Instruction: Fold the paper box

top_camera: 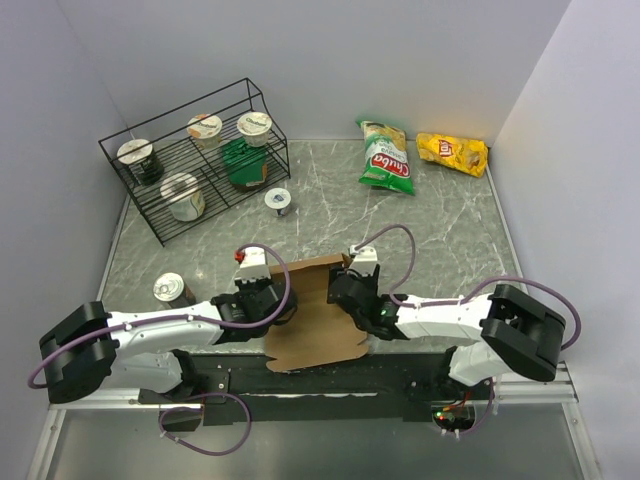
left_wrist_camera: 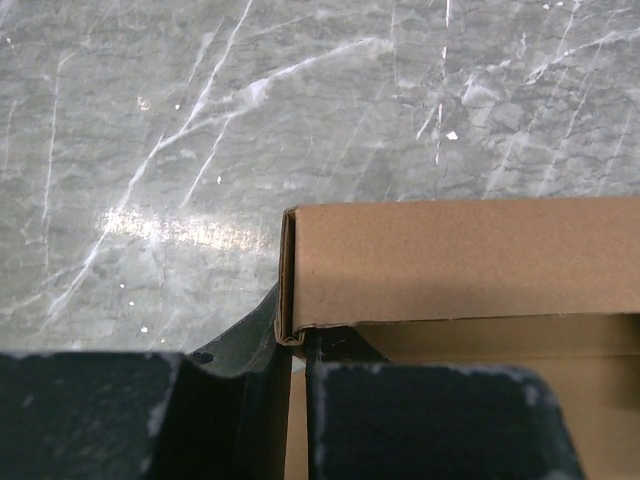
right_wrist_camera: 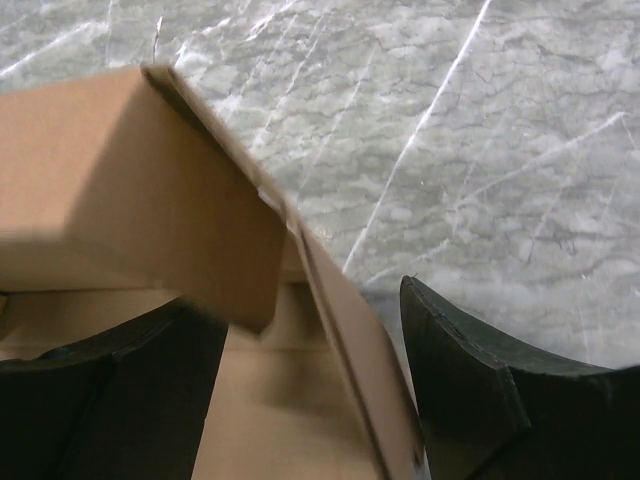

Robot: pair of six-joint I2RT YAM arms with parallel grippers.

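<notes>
The paper box (top_camera: 315, 325) is a brown cardboard sheet lying at the near middle of the marble table, with its far and side flaps standing up. My left gripper (top_camera: 268, 300) is at the box's left wall. In the left wrist view the left gripper (left_wrist_camera: 297, 362) is shut on that thin upright wall of the paper box (left_wrist_camera: 460, 260), near the far left corner. My right gripper (top_camera: 345, 290) is at the right wall. In the right wrist view the right gripper (right_wrist_camera: 300, 310) stands open astride the leaning side wall (right_wrist_camera: 350, 350), with a gap to its right finger (right_wrist_camera: 470, 380).
A black wire rack (top_camera: 175, 112) with several cups stands at the back left. A tin can (top_camera: 172, 289) sits just behind the left arm and a small cup (top_camera: 278, 199) behind the box. A green chip bag (top_camera: 385, 158) and a yellow chip bag (top_camera: 452, 152) lie at the back right.
</notes>
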